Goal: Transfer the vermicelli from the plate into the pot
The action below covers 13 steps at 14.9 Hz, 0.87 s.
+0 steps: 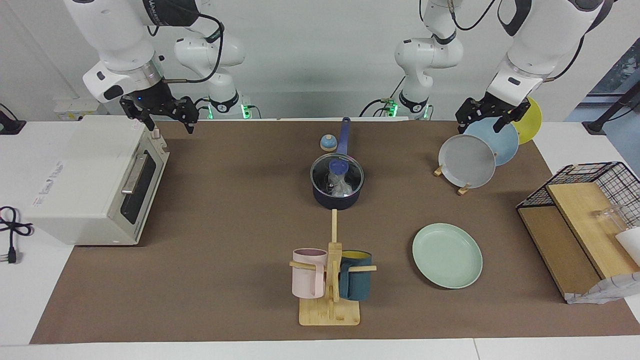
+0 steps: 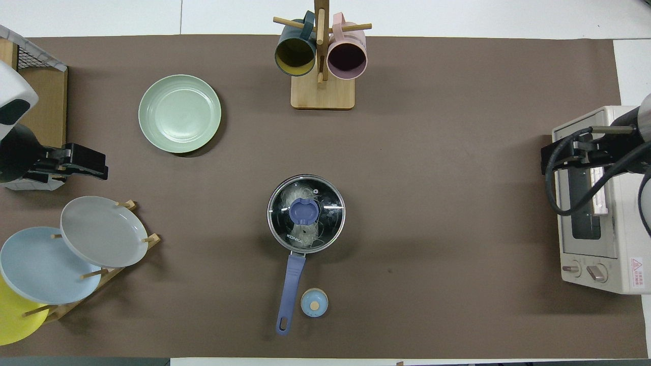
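The navy pot [image 1: 336, 200] stands mid-table with its long blue handle [image 2: 291, 284] pointing toward the robots. A glass lid with a blue knob [image 1: 339, 165] sits on it. The whitish vermicelli [image 1: 342, 188] lies inside the pot and shows through the lid in the overhead view too [image 2: 304, 242]. The mint-green plate [image 1: 447, 255] lies bare, farther from the robots, toward the left arm's end. My left gripper [image 1: 479, 124] hangs open and empty over the plate rack. My right gripper [image 1: 170, 125] hangs open and empty over the toaster oven.
A white toaster oven [image 1: 95, 180] stands at the right arm's end. A wooden mug rack [image 1: 330, 280] holds a pink and a teal mug. A plate rack holds grey [image 1: 466, 161], light blue and yellow plates. A small blue dome [image 1: 328, 143] sits beside the pot handle. A wire basket [image 1: 590, 220] stands at the left arm's end.
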### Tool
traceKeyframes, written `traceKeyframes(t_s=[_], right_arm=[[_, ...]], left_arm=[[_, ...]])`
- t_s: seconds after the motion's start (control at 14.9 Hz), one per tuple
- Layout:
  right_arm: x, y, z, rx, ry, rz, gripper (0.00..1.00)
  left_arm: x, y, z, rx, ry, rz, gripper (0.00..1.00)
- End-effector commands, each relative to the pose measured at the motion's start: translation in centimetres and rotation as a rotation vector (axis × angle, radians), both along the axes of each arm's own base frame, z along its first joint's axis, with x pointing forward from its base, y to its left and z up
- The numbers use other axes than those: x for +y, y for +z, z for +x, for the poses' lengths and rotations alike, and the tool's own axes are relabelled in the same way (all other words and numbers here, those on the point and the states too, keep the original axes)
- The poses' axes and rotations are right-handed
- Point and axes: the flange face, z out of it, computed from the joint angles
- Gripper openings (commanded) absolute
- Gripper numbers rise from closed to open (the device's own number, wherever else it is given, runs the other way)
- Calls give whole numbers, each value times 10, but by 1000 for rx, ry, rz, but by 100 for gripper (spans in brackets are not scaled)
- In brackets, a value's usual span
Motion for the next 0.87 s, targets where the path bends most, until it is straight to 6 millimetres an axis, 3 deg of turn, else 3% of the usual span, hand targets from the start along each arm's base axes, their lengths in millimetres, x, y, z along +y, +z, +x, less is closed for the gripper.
traceKeyframes(t_s=[0.0, 0.27, 0.8], right_arm=[[-10, 1, -4, -14, 61, 16, 100], [-24, 0, -4, -7, 49, 17, 100], [-31, 4, -6, -10, 39, 21, 100]], left_arm=[[3, 4, -3, -9, 11, 21, 100], [3, 4, -3, -9, 11, 21, 100], [3, 4, -3, -9, 11, 21, 100]])
